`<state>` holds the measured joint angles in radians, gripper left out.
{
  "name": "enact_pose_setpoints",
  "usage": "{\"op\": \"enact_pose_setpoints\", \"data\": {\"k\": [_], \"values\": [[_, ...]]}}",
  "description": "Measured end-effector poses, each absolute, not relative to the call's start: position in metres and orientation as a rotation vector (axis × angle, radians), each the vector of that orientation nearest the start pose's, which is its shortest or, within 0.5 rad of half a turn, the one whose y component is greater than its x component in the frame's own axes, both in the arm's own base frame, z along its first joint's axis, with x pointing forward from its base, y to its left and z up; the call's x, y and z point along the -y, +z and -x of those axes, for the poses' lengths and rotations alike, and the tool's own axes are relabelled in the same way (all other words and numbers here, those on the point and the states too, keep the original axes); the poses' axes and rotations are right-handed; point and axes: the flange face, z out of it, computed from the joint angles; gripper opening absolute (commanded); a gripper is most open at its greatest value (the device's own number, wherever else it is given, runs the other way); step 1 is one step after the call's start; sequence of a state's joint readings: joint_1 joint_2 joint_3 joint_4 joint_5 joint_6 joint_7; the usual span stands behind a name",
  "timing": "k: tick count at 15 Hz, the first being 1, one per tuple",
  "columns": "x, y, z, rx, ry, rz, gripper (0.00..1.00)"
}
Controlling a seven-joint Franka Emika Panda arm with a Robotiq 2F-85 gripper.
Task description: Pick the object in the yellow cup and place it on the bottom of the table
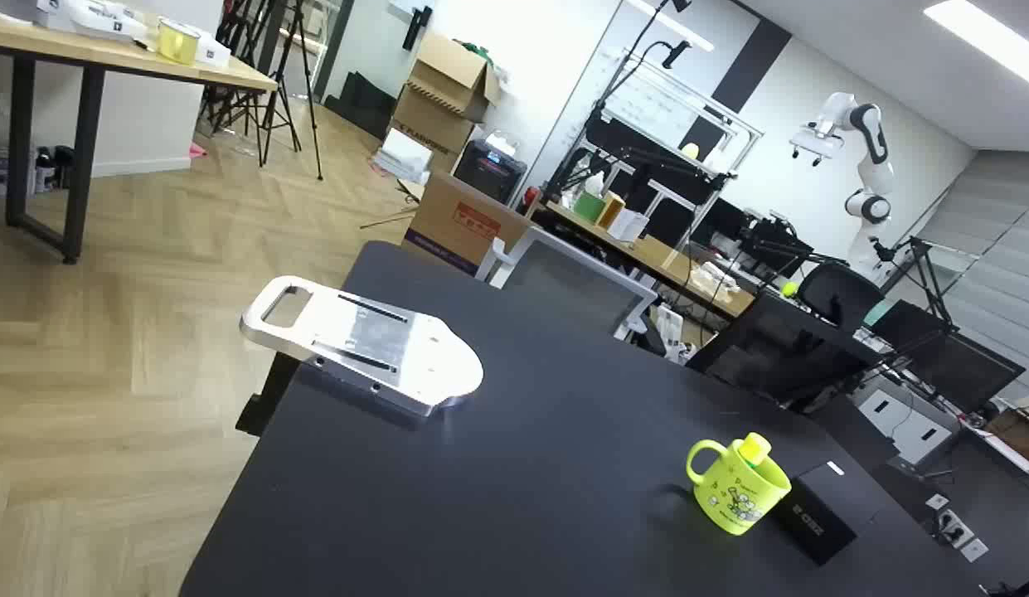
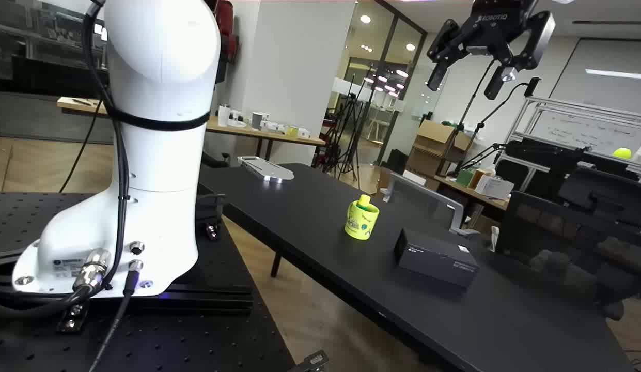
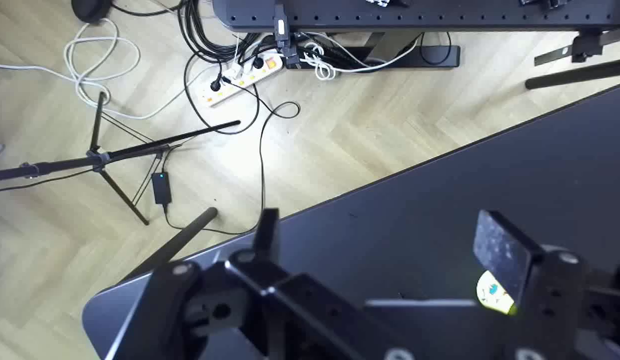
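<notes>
The yellow cup stands upright on the black table; it also shows in an exterior view. The object sticks up out of the cup, its yellow end above the rim and some green below; it also shows in an exterior view. My gripper is open and empty, high above the table and apart from the cup. In the wrist view my gripper has its fingers wide apart. There the cup is partly hidden behind a finger, and the object cannot be made out.
A black box lies close beside the cup, also seen in an exterior view. A white flat slicer-like device lies at the table's far end. A grey-framed chair stands at the table's edge. The white arm base stands alongside.
</notes>
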<state>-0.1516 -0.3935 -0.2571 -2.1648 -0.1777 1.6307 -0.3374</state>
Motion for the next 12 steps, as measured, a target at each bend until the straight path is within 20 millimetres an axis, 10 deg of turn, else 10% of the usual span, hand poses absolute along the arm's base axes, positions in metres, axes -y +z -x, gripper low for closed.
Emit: {"op": "enact_pose_setpoints", "data": {"k": [12], "values": [[0.1945, 0.5351, -0.3799, -0.013, 0.258, 3.152, 1.00]]}}
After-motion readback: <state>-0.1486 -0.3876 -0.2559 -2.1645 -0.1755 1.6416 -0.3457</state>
